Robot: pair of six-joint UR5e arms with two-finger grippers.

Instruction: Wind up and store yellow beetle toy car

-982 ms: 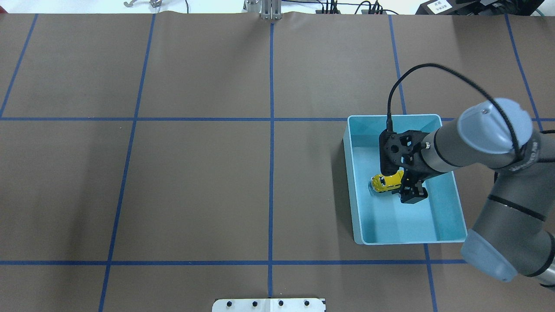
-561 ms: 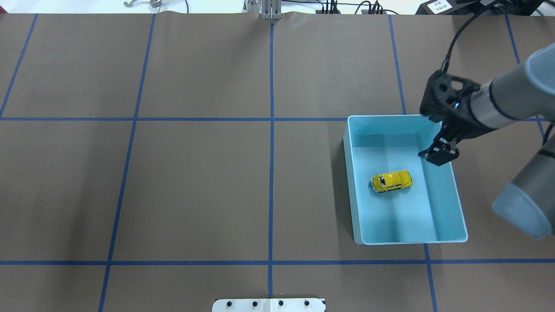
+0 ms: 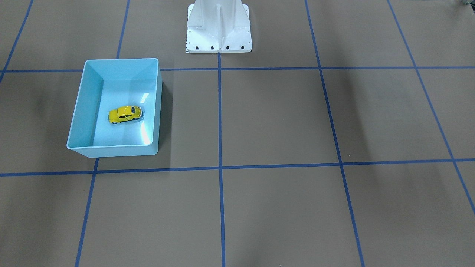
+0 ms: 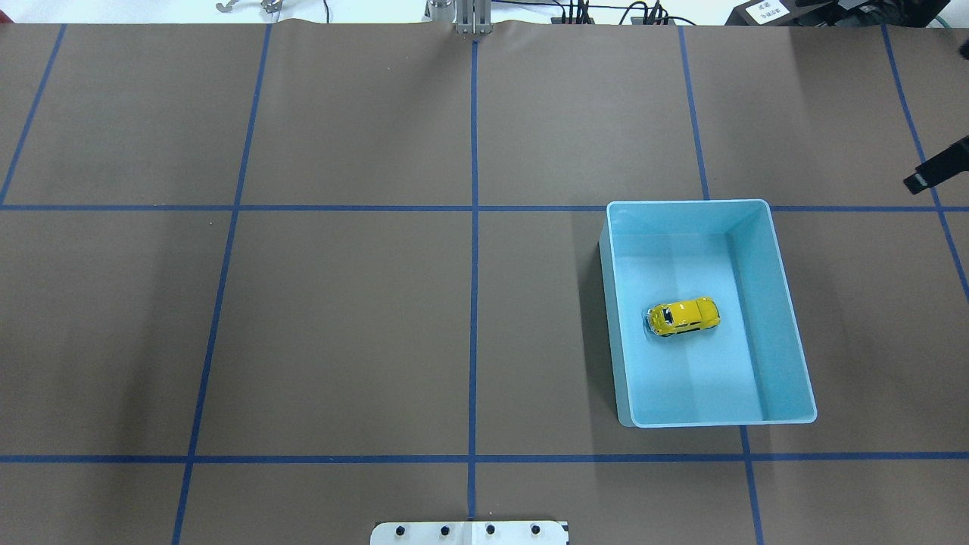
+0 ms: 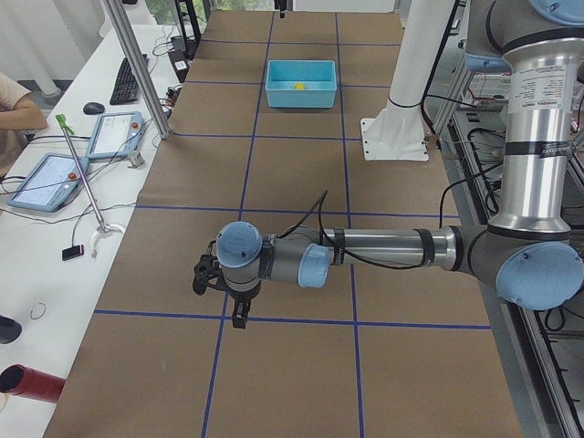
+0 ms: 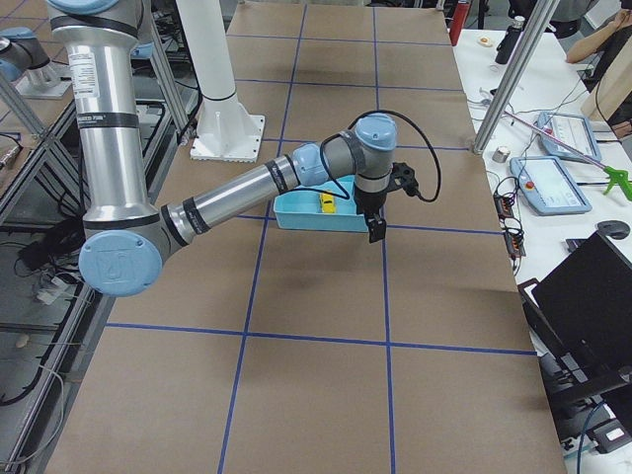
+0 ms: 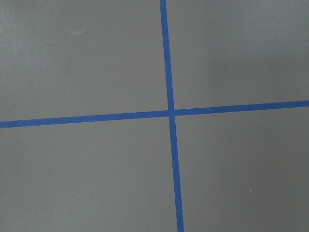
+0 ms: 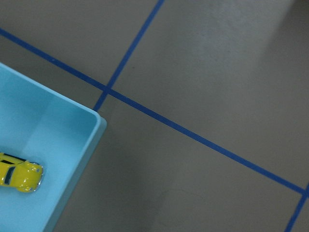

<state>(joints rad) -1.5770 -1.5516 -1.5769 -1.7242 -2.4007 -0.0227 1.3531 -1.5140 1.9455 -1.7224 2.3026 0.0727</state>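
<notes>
The yellow beetle toy car (image 4: pixel 683 316) stands on its wheels on the floor of the light blue bin (image 4: pixel 685 203), near the middle. Nothing touches it. It also shows in the front view (image 3: pixel 125 114) inside the bin (image 3: pixel 122 60) and in the right wrist view (image 8: pixel 19 176). Only a black tip of my right gripper (image 4: pixel 936 172) shows at the overhead view's right edge, clear of the bin, and I cannot tell if it is open. In the right side view it (image 6: pixel 376 229) hangs beside the bin. My left gripper (image 5: pixel 233 306) hovers low over the table far from the bin; I cannot tell its state.
The white robot base (image 3: pixel 219 26) stands at the table's robot side. Blue tape lines (image 7: pixel 170 112) cross the brown table cover. A metal pole (image 5: pixel 137 68) and tablets (image 5: pixel 46 181) stand on the operators' desk beside the table.
My right gripper has left the car in the bin, risen out and pulled away to the right edge of the overhead view. The car has not moved.
</notes>
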